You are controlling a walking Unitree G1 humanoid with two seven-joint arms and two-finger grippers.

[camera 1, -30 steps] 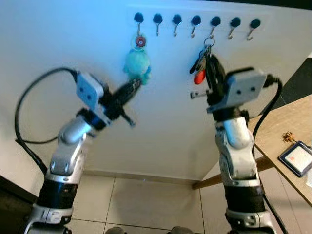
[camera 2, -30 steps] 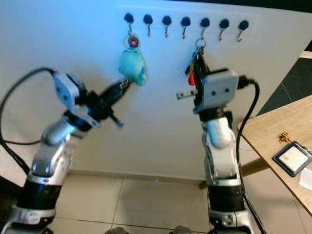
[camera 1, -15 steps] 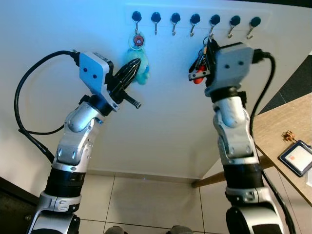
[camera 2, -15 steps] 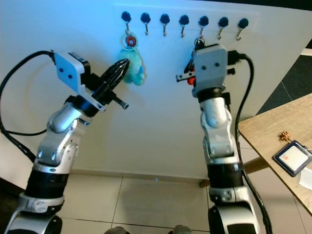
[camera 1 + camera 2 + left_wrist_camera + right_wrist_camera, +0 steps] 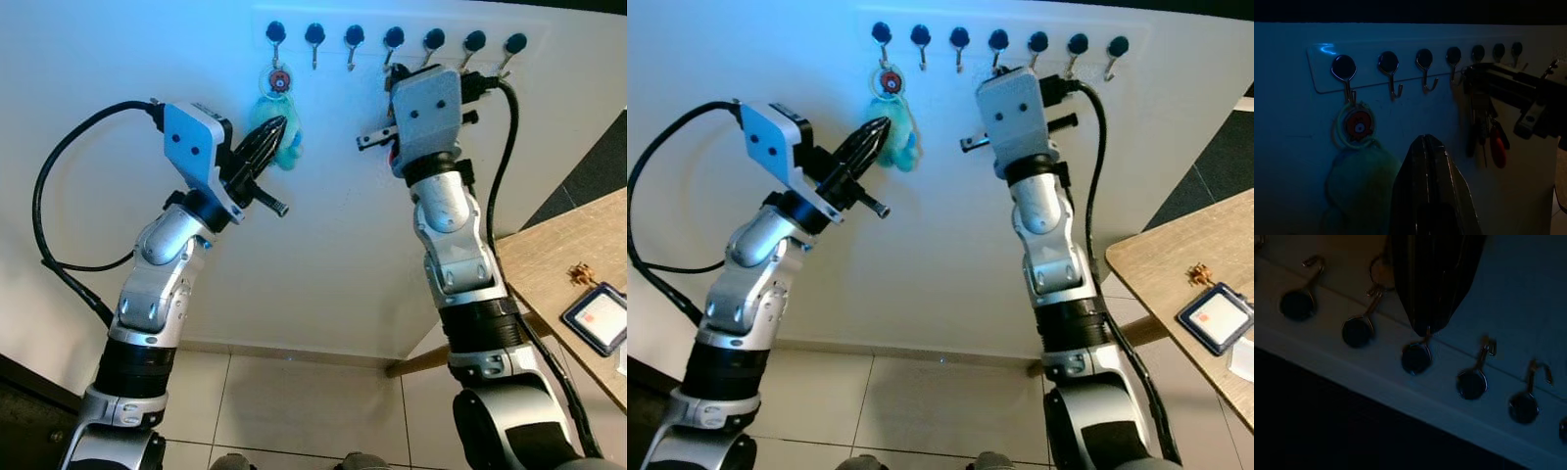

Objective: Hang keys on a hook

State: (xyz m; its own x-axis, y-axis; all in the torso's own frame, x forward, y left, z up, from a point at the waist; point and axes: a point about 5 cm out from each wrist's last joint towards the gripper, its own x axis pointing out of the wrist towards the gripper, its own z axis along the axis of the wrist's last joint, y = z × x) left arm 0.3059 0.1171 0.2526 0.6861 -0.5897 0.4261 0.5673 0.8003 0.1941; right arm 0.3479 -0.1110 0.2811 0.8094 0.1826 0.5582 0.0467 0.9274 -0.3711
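A white rail of several black-knobbed hooks (image 5: 392, 37) runs along the wall at head height. A teal plush keychain (image 5: 290, 149) hangs from its leftmost hook. My right gripper (image 5: 1470, 74) is raised to the rail with its tip between the fourth and fifth hooks, empty, beside a key bunch (image 5: 1480, 125) with a red tag (image 5: 1497, 149) that dangles from a hook. In the right wrist view the right gripper (image 5: 1427, 330) touches a hook knob and the ring (image 5: 1380, 271) sits on a hook. My left gripper (image 5: 272, 127) is shut and empty, pointing at the plush.
A wooden table (image 5: 563, 245) juts in at the right with a card holder (image 5: 596, 318) and a small trinket (image 5: 581, 274) on it. Tiled floor (image 5: 274, 401) lies below the white wall. My right arm's black cable (image 5: 509, 147) loops beside the rail.
My right arm lifted and swung its wrist left along the rail, leaving the keys on their hook behind the wrist box. My left arm rose toward the plush, then held still.
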